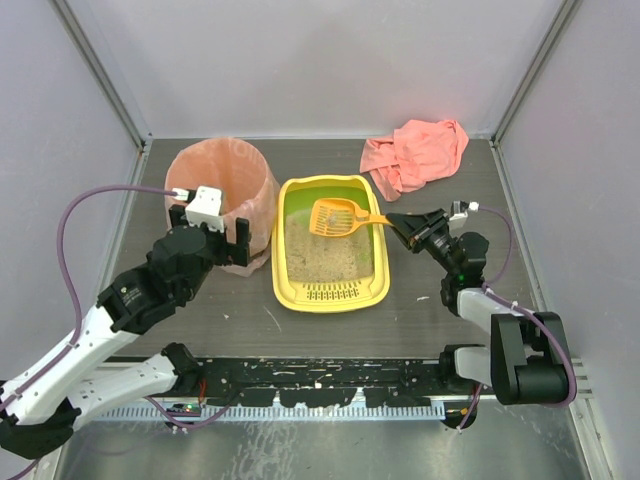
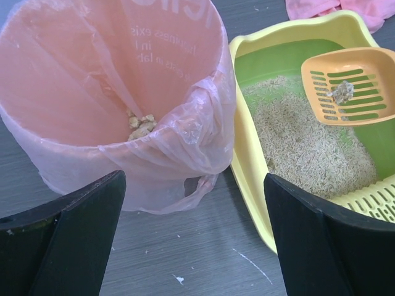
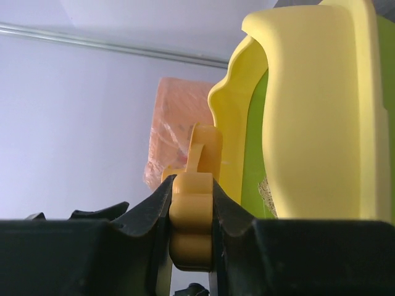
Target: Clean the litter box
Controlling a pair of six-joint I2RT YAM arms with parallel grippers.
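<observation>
**Materials and shapes.** The litter box [image 1: 281,262] is a shallow rectangular tray of smooth yellow plastic with rounded corners and green inner walls. It has a slotted grate at its near end and holds fine sandy litter. The scoop [image 1: 335,217] is orange plastic with a slotted bowl and carries one small grey clump [image 2: 341,92]. The bin [image 1: 262,205] is round and lined with a thin, wrinkled, translucent pink bag. Several tan clumps [image 2: 141,125] lie at its bottom. A crumpled pink cloth [image 1: 415,155] lies at the far right.

**Surface and room.** The table [image 1: 420,300] is dark grey and lightly scuffed. Pale panels in metal framing enclose it. The litter box sits at the table centre, just beside the bin on its left.

**End effectors.** The left gripper [image 1: 212,228] hovers at the near side of the bin. Its fingers [image 2: 62,240] are spread wide, with nothing between them. The right gripper [image 1: 400,222] is clamped on the scoop handle, and the scoop bowl is above the far end of the litter box.
</observation>
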